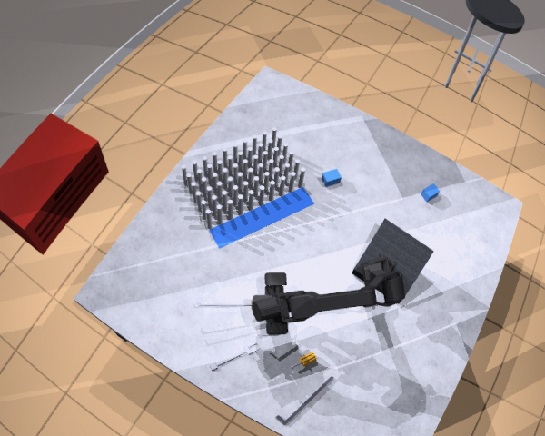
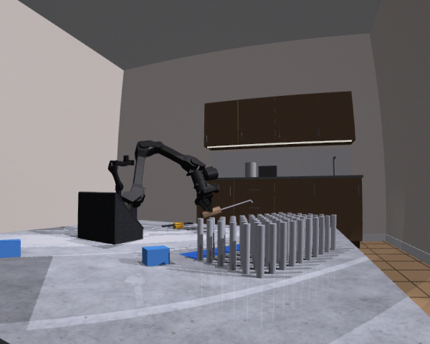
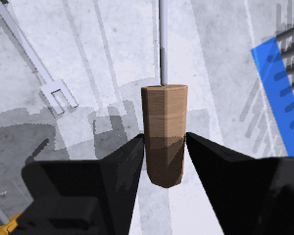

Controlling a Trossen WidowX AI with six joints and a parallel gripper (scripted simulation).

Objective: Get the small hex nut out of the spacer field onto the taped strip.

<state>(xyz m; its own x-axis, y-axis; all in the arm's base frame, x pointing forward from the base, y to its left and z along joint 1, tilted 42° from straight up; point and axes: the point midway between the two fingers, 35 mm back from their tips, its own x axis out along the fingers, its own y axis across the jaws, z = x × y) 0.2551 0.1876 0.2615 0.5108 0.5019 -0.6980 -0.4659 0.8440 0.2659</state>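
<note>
My gripper (image 3: 165, 137) (image 2: 211, 211) is shut on the wooden handle of a hook tool (image 3: 166, 113) (image 2: 216, 211) and holds it above the table. Its thin metal rod (image 1: 225, 305) (image 2: 235, 205) points to the left in the top view and ends in a small bent tip in the exterior view. The metal spacers (image 1: 229, 206) (image 2: 260, 251) stand upright in rows, well away from my gripper and the tool. The blue taped strip (image 1: 263, 217) (image 3: 279, 93) lies along their front and no nut shows on it. The nut cannot be made out among the spacers.
On the table lie a fork-ended tool (image 1: 232, 358) (image 3: 31, 49), a yellow-handled tool (image 1: 307, 359) (image 2: 178, 225) and a dark L-shaped bar (image 1: 308, 399). Two blue blocks (image 1: 331, 178) (image 1: 430, 193) lie right of the spacers in the top view. A black slanted block (image 1: 411, 248) (image 2: 97, 216) is beside the arm base.
</note>
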